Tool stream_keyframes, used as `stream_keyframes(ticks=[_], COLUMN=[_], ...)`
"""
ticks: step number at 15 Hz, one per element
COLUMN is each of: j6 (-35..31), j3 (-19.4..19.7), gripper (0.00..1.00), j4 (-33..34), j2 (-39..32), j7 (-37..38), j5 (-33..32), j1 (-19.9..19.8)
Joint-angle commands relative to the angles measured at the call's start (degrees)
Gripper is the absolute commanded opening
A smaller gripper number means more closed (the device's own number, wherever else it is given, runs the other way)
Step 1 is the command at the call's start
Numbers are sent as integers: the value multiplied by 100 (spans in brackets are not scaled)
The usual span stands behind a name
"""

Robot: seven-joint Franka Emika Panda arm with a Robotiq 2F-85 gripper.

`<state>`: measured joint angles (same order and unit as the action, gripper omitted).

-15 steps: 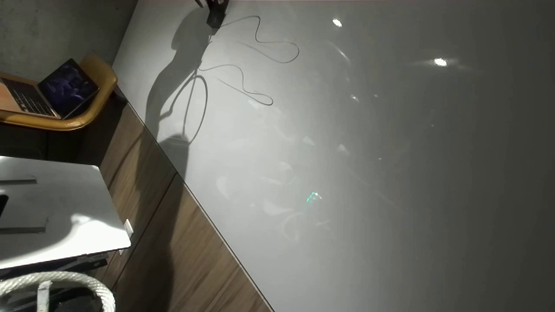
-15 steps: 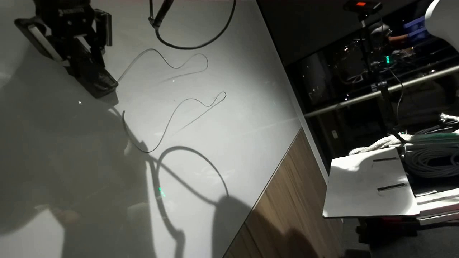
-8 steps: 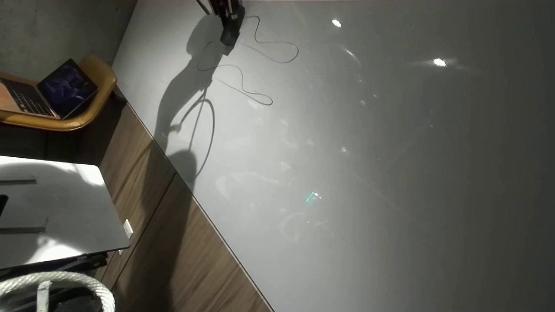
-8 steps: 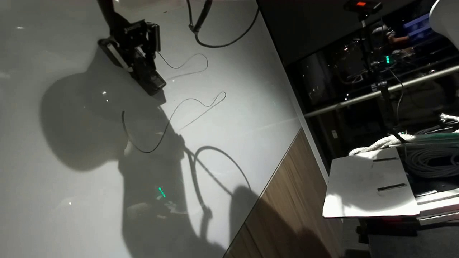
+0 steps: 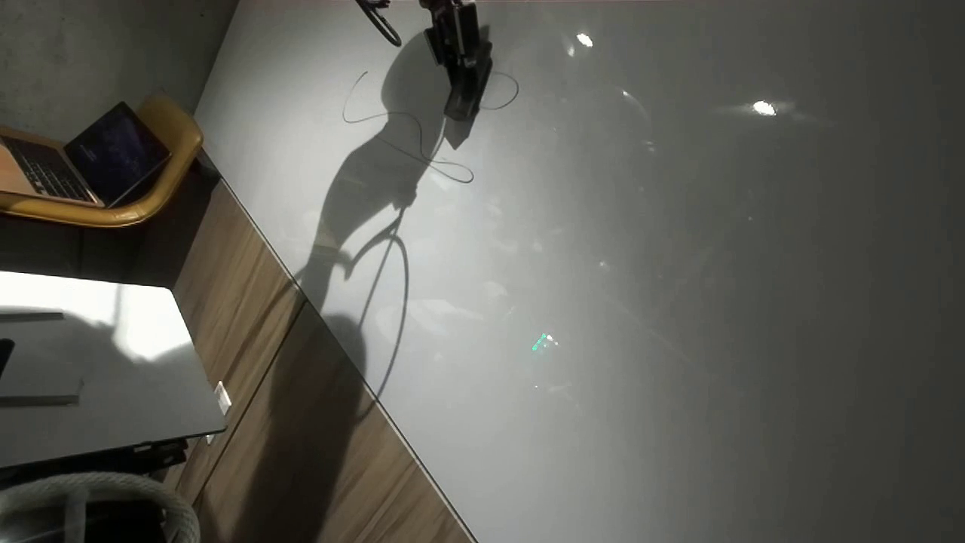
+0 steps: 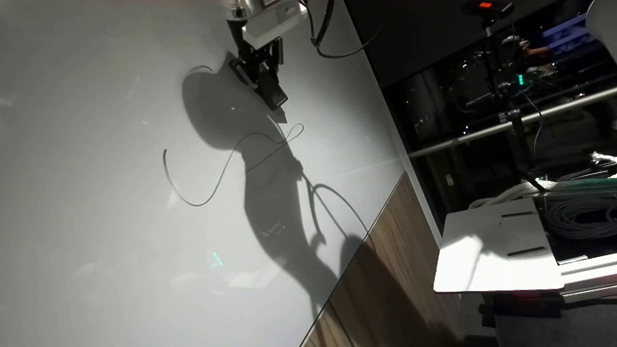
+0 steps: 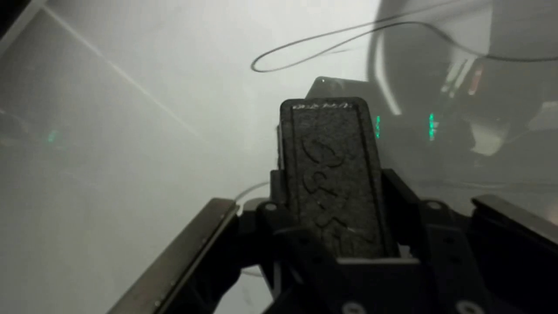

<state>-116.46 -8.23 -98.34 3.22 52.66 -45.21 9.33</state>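
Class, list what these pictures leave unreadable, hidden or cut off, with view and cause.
Wrist view: markings on the dark grey rectangular block, too blurred to read.
In an exterior view: any continuation of one thin dark curved line, hidden by the block and black gripper.
In an exterior view: the open dark-screened laptop, cut off by the left edge.

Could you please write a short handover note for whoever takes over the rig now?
Gripper: closed on a dark block.
Things: the block appears to be above the pale surface; one thin squiggle shows beyond it in the wrist view, another squiggle runs behind the gripper in an exterior view.
Done: block gripped.
Left: block not yet set down or released.
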Motion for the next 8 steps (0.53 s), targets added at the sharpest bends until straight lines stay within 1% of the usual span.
stream_keyframes(ticks=[1, 4, 8], j6=[-787, -1057, -1257], j3=[415, 474, 306], gripper=[29, 29, 29], j4=[-407, -701, -882], j2=[208, 381, 865], j7=[-217, -232, -387], j5=[218, 491, 924], j1=[-491, -638, -561])
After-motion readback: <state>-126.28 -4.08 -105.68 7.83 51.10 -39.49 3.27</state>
